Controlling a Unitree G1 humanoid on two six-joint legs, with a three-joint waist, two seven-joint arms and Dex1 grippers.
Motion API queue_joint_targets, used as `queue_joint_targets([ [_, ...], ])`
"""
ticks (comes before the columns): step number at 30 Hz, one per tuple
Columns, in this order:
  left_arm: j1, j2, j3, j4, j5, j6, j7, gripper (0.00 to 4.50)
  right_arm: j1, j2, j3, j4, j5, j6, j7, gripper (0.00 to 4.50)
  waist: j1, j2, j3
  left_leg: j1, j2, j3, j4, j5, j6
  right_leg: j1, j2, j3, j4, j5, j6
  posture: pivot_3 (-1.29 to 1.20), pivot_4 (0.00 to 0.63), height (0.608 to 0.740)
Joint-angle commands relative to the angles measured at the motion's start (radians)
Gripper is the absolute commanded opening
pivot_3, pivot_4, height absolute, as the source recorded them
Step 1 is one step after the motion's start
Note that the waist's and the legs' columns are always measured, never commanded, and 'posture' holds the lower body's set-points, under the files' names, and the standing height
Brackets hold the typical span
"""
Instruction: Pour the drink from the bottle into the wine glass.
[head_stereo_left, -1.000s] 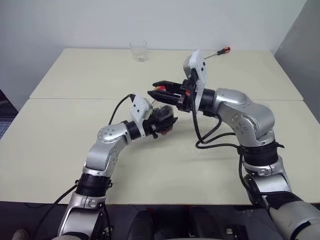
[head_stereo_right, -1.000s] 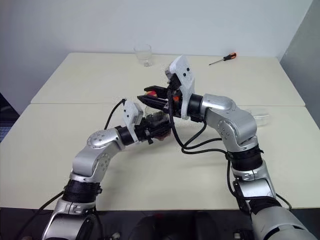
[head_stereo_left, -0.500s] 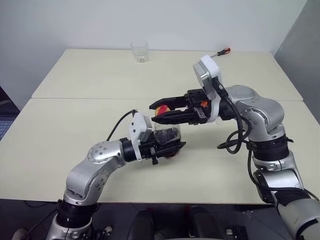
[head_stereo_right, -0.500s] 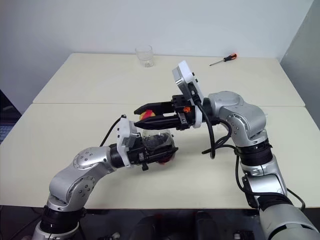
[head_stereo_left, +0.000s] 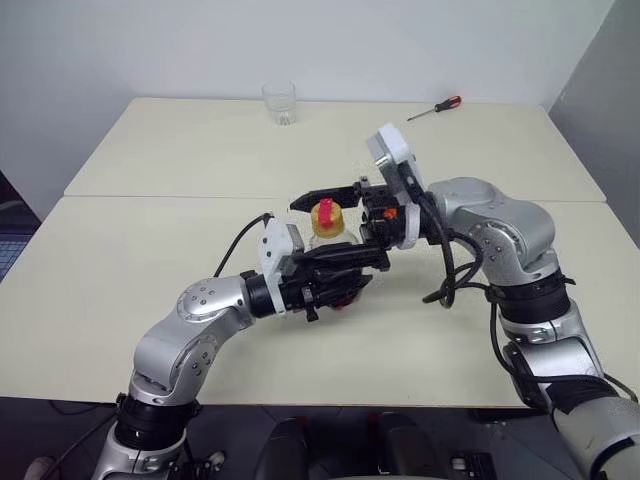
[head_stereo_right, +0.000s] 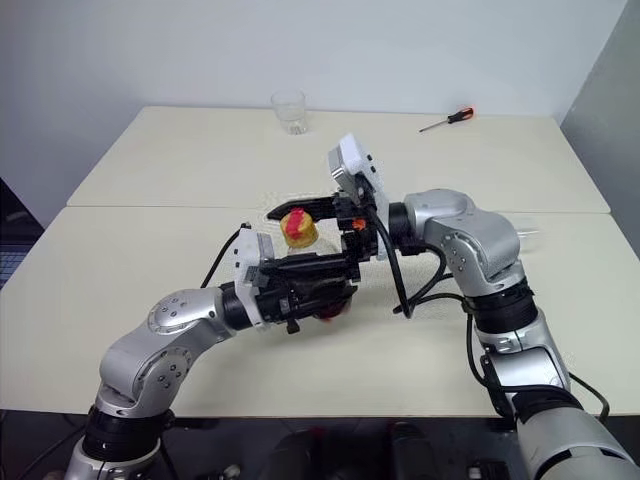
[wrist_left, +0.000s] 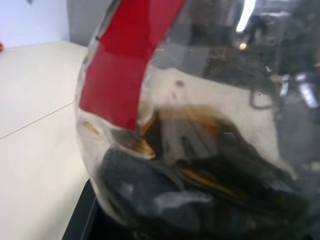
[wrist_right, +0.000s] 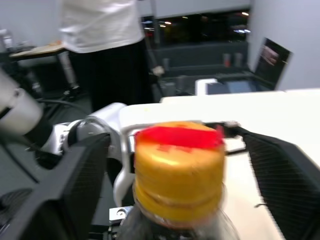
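- Since half a second earlier, the right gripper (head_stereo_left: 335, 215) has spread its fingers; then they lay close about the cap (head_stereo_left: 325, 212), now they stand well apart, one on each side of it, touching nothing that can be seen.
- The bottle (head_stereo_left: 327, 247) has stayed about upright over the same interval; before, too, it stood in the left gripper (head_stereo_left: 350, 268) with the cap up between the right fingers.
- The left gripper is clamped on the bottle's rounded body, fingers level, holding it above the table (head_stereo_left: 140, 230), near the middle of the seam between the two tabletops.
- The left wrist view shows the drink (wrist_left: 200, 190) dark in the lower part of the bottle, with a red label strip (wrist_left: 125, 60) above it.
- A clear tumbler (head_stereo_left: 279, 102) stands near the far edge, left of centre.
- A screwdriver (head_stereo_left: 433, 107) lies toward the far right corner.
- In the right wrist view a person (wrist_right: 105, 45) stands beyond the table.
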Motion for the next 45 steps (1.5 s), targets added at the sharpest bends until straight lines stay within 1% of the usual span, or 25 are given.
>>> queue_joint_targets([
  [1, -0.007, -0.006, 0.055, 0.01, -0.014, 0.004, 0.051, 2.21, 0.008, -0.023, -0.096, -0.082, 0.059, 0.066, -0.087, 4.44, 0.0, 0.0, 0.0, 0.0, 0.0, 0.0, 0.0, 0.0, 0.0, 0.0, 0.0, 0.0, 0.0, 0.0, 0.0, 0.0, 0.15, 0.74],
  [5, -0.034, 0.0, 0.06, 0.096, 0.058, -0.052, 0.082, 2.21, 0.022, -0.017, -0.163, -0.142, 0.082, 0.112, -0.219, 4.44, -0.001, 0.0, 0.0, 0.0, 0.0, 0.0, 0.0, 0.0, 0.0, 0.0, 0.0, 0.0, 0.0, 0.0, 0.0, 0.0, 0.15, 0.74],
  [8, -0.072, -0.002, 0.053, 0.189, 0.127, -0.118, 0.098, 2.21, 0.032, -0.003, -0.169, -0.174, 0.056, 0.1, -0.307, 4.44, -0.001, 0.0, 0.0, 0.0, 0.0, 0.001, 0.0, 0.0, 0.0, 0.0, 0.001, 0.0, 0.001, 0.0, 0.0, 0.0, 0.15, 0.74],
  [13, -0.163, -0.039, 0.039, 0.326, 0.21, -0.204, 0.134, 2.21, 0.04, 0.025, -0.086, -0.172, -0.101, 0.013, -0.457, 4.44, 0.0, 0.0, 0.0, 0.0, -0.001, 0.003, 0.0, 0.0, 0.0, 0.0, 0.001, 0.0, 0.001, 0.0, 0.0, 0.0, 0.15, 0.74],
  [18, -0.222, -0.073, 0.019, 0.423, 0.272, -0.268, 0.137, 2.21, 0.035, 0.087, -0.015, -0.107, -0.239, -0.098, -0.548, 4.44, -0.001, 0.0, 0.0, 0.0, 0.0, 0.007, 0.0, 0.001, 0.0, -0.001, 0.0, 0.0, 0.001, 0.0, 0.0, 0.0, 0.15, 0.74],
  [24, -0.256, -0.087, 0.021, 0.476, 0.289, -0.293, 0.119, 2.21, 0.002, 0.14, 0.002, -0.04, -0.292, -0.144, -0.57, 4.44, -0.001, 0.0, 0.0, 0.0, 0.0, 0.009, -0.001, 0.001, 0.0, -0.002, 0.0, 0.0, 0.001, 0.0, 0.0, 0.0, 0.15, 0.74],
  [31, -0.266, -0.102, 0.022, 0.495, 0.293, -0.305, 0.109, 2.21, -0.02, 0.188, 0.003, -0.011, -0.304, -0.155, -0.571, 4.44, -0.001, 0.0, 0.0, 0.0, 0.0, 0.009, -0.001, 0.001, 0.0, -0.002, 0.0, 0.0, 0.001, 0.0, 0.0, 0.0, 0.15, 0.74],
  [45, -0.292, -0.122, 0.02, 0.521, 0.294, -0.313, 0.094, 2.21, -0.046, 0.24, 0.032, 0.035, -0.343, -0.182, -0.558, 4.44, -0.001, 0.0, 0.0, 0.0, 0.0, 0.009, 0.0, 0.001, 0.0, -0.002, 0.0, 0.0, 0.002, 0.0, 0.0, 0.0, 0.15, 0.74],
])
